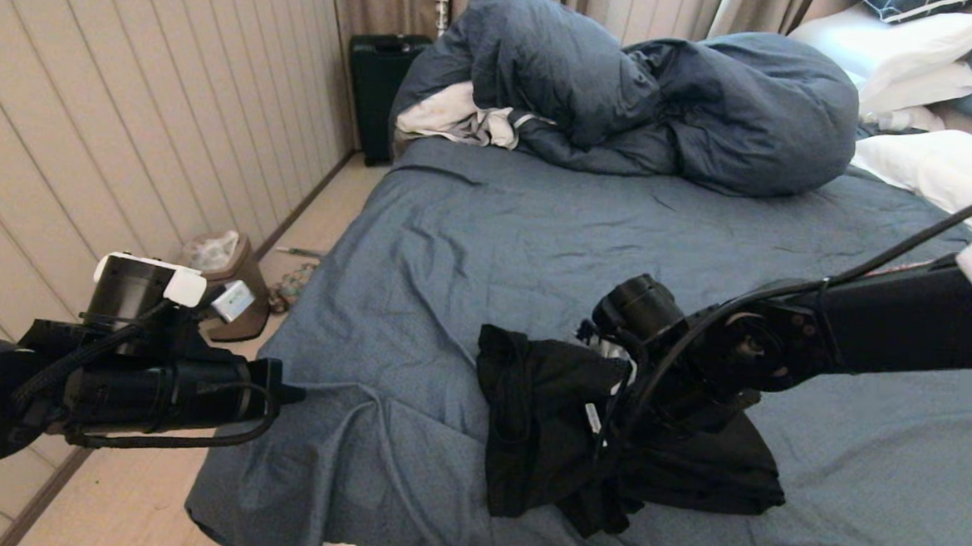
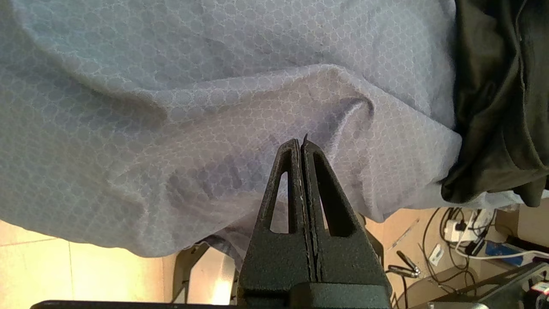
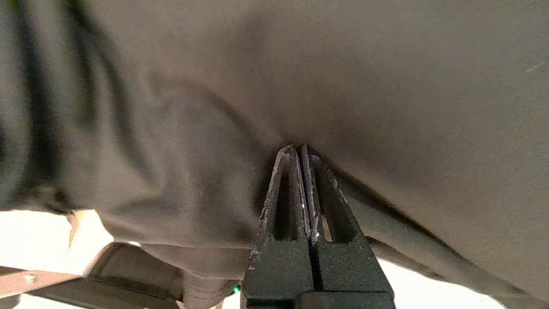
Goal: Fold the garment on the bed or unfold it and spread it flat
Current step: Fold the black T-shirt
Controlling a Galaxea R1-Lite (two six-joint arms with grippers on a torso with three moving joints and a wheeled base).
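The black garment point(image 1: 544, 426) lies bunched and partly raised near the front edge of the bed point(image 1: 538, 226); its print is hidden. My right gripper point(image 3: 301, 148) is shut, its tips buried in the black fabric point(image 3: 343, 86), and creases run out from them. In the head view the right wrist sits over the garment and hides the fingers. My left gripper point(image 1: 297, 394) is shut at the bed's left front edge, its tips point(image 2: 300, 143) against a ridge of the slate-blue sheet point(image 2: 171, 107). The garment's edge point(image 2: 493, 107) lies off to its side.
A bulky dark-blue duvet point(image 1: 629, 89) and a white cloth point(image 1: 452, 117) are heaped at the far end, with white pillows point(image 1: 941, 164) at the right. A black suitcase point(image 1: 379, 84) and a waste bin point(image 1: 220, 259) stand on the floor at left. Cables point(image 2: 450, 240) lie below the bed's edge.
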